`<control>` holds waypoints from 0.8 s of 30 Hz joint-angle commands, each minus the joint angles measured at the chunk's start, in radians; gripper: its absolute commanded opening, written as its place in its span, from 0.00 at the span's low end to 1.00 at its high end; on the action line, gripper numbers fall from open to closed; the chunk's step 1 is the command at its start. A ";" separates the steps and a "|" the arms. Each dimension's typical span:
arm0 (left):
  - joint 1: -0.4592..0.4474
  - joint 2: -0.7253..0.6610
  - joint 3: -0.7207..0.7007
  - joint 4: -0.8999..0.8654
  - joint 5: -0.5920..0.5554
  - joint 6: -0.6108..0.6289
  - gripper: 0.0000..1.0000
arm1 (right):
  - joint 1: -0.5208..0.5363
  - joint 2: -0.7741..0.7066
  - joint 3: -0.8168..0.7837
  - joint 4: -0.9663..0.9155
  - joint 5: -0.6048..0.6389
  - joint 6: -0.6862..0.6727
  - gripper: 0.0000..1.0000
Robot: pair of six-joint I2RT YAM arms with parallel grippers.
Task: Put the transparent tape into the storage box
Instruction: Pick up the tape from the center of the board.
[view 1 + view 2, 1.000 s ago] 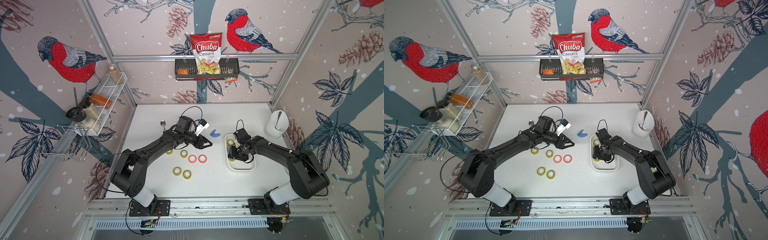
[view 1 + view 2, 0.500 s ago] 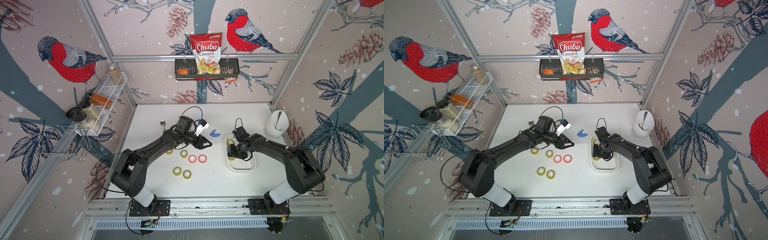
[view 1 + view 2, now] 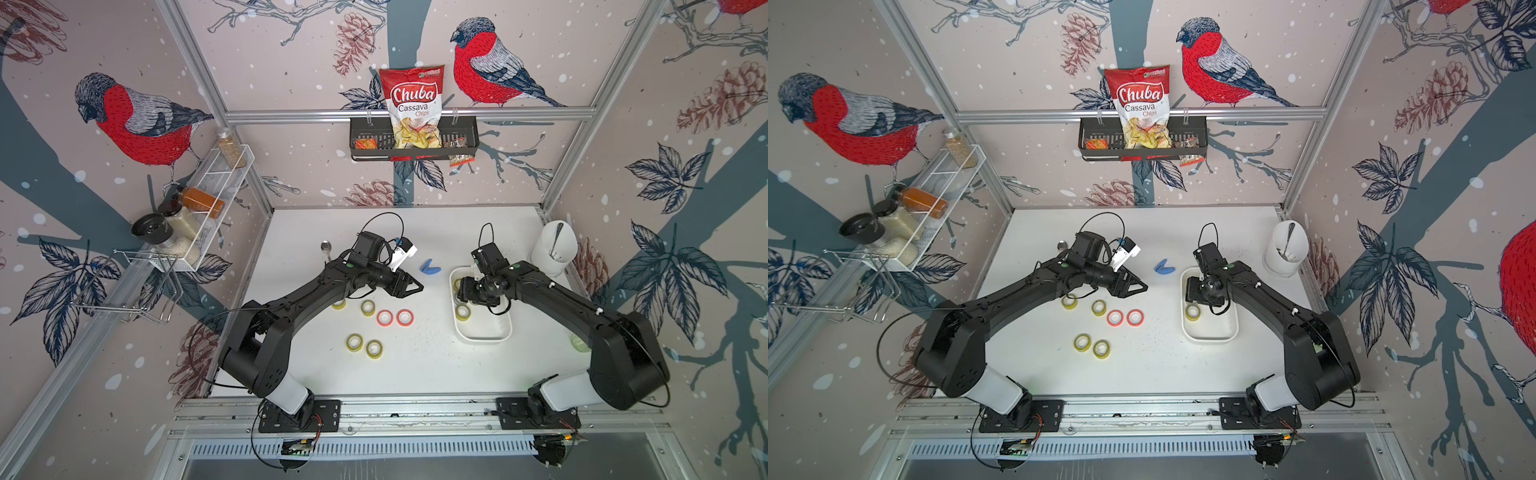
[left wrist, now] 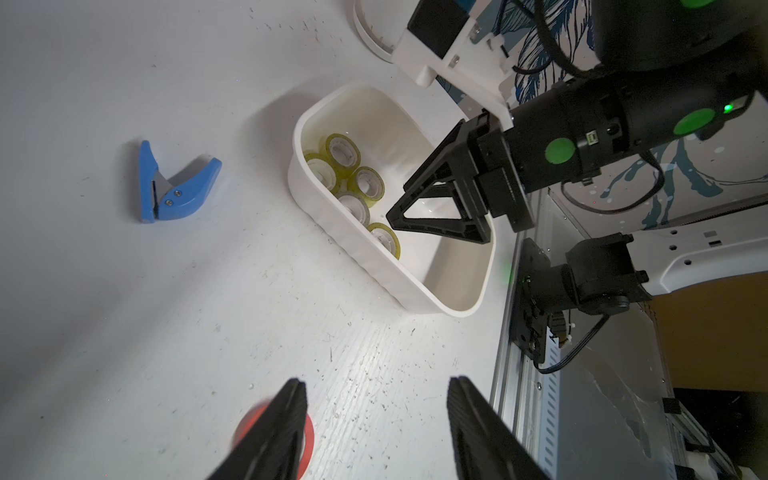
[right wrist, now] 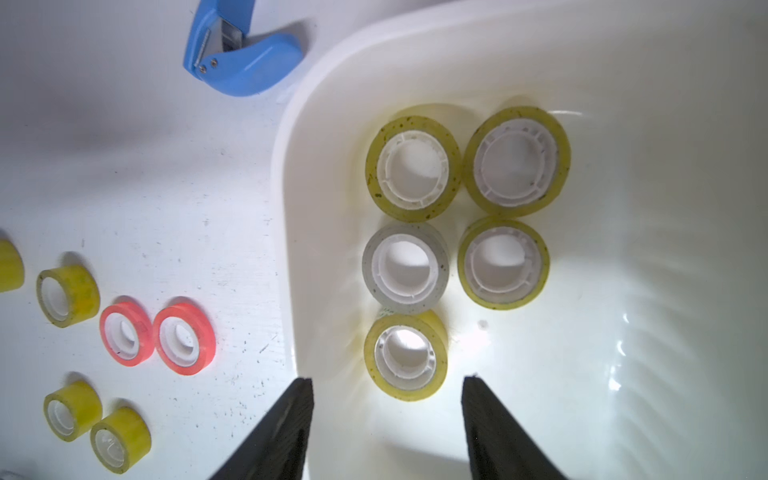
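The storage box point(image 3: 482, 338) is a shallow white tub on the right of the table, seen in both top views point(image 3: 1210, 338). Several transparent tape rolls lie flat inside it, among them a yellowish one point(image 5: 406, 357) and a greyish one point(image 5: 405, 270). My right gripper point(image 5: 387, 380) hangs open over the box point(image 5: 286, 208), above the nearest roll, with nothing between its fingers. More yellowish rolls point(image 3: 368, 307) point(image 3: 354, 341) lie on the table. My left gripper point(image 4: 376, 384) stands open and empty above the table, near a red roll point(image 4: 309, 436).
Two red tape rolls point(image 3: 385, 318) point(image 3: 404, 317) lie side by side among the yellowish ones. A blue tape cutter point(image 3: 430, 267) sits left of the box's far end. A tall white cup point(image 3: 552, 249) stands at the back right, a spoon point(image 3: 326, 247) at the back left.
My right gripper has shifted slightly toward the far end of the box and its jaws stand a little wider. The left arm has stayed still.
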State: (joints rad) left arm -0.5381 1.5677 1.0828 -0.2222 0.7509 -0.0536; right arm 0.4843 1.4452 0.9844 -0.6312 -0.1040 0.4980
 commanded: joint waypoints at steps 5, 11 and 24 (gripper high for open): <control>0.004 -0.052 -0.043 0.010 -0.079 -0.043 0.58 | 0.069 -0.029 0.050 -0.033 0.038 -0.070 0.62; 0.006 -0.099 -0.101 0.010 -0.150 -0.109 0.55 | 0.176 0.001 0.125 -0.045 0.050 -0.145 0.62; 0.063 -0.231 -0.258 0.007 -0.253 -0.270 0.54 | 0.352 0.132 0.220 -0.014 -0.003 -0.174 0.63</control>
State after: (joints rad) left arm -0.4911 1.3590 0.8425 -0.2218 0.5343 -0.2729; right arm 0.8135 1.5635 1.1904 -0.6594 -0.0868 0.3386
